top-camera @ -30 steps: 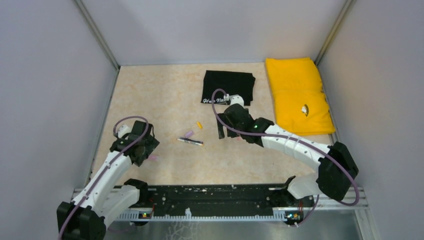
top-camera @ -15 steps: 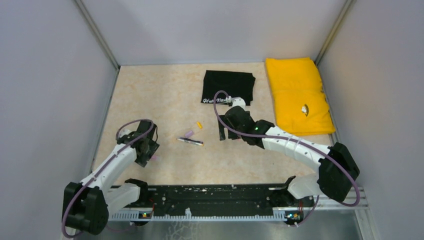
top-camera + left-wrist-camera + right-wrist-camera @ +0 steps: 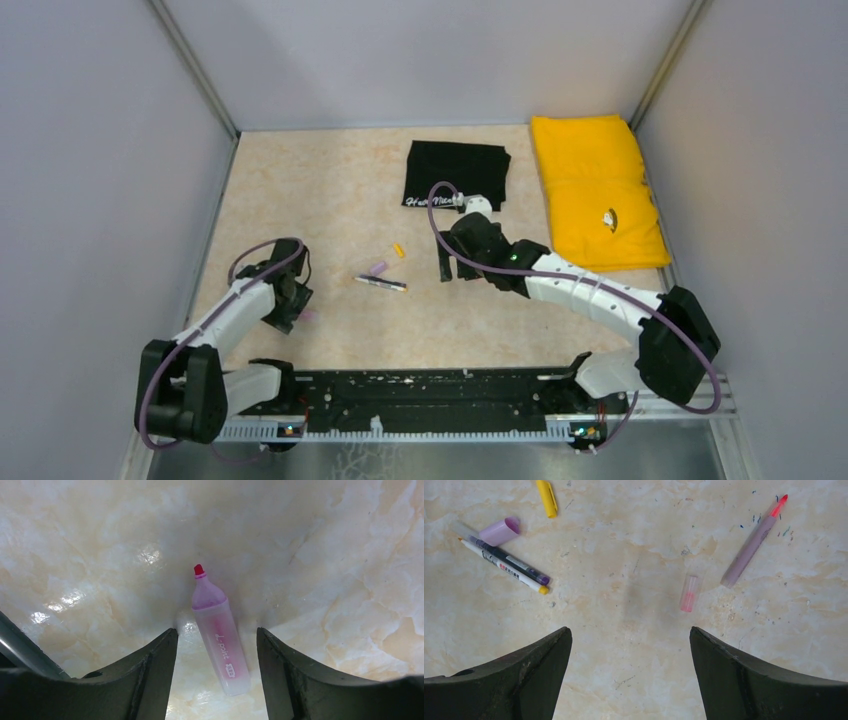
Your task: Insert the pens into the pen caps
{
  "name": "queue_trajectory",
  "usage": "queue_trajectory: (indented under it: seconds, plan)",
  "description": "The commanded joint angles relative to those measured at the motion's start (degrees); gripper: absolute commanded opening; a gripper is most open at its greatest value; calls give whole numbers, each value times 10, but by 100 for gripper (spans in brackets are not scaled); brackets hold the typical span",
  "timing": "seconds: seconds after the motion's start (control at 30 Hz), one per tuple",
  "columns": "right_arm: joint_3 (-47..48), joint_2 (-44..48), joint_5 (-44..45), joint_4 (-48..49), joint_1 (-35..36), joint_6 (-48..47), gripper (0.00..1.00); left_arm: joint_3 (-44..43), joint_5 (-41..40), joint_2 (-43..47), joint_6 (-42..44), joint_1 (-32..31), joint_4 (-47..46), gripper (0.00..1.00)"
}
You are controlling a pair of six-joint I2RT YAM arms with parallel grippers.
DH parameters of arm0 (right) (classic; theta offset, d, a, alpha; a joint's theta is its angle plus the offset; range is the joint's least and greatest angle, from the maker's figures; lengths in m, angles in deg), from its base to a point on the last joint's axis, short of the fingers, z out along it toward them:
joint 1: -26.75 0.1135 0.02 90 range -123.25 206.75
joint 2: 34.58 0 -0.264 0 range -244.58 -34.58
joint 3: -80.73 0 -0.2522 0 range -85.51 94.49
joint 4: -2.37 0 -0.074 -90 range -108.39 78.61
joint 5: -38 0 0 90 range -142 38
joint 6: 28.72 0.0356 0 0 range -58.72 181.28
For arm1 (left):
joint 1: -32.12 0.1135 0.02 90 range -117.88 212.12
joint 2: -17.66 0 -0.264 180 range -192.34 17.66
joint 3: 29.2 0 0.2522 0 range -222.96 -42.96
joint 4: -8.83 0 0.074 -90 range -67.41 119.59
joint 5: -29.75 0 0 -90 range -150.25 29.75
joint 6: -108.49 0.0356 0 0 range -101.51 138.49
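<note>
Left gripper sits low near the table's left edge, its 2 dark curved fingers spread wide. The translucent pink pen lies flat between them, red nib bare, touching neither. Right gripper also gapes, over mid-table. On the glossy marbled top there lie a stubby yellow cap, a lilac cap, a slim white pen beside a dark purple one, a clear reddish cap and a mauve pen.

pink pen: "point" (leading letter unclear) | black cloth: white script, too small to read
</note>
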Motion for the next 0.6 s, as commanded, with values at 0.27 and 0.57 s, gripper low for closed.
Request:
queue_trajectory:
  seconds: [0.27,0.57]
  plan:
    - [4,28,21,-3,0,11,87,33,73,-56,-6,43,-77,46]
    - [1,44,23,-3,1,12,87,22,85,-25,60,48,-105,26]
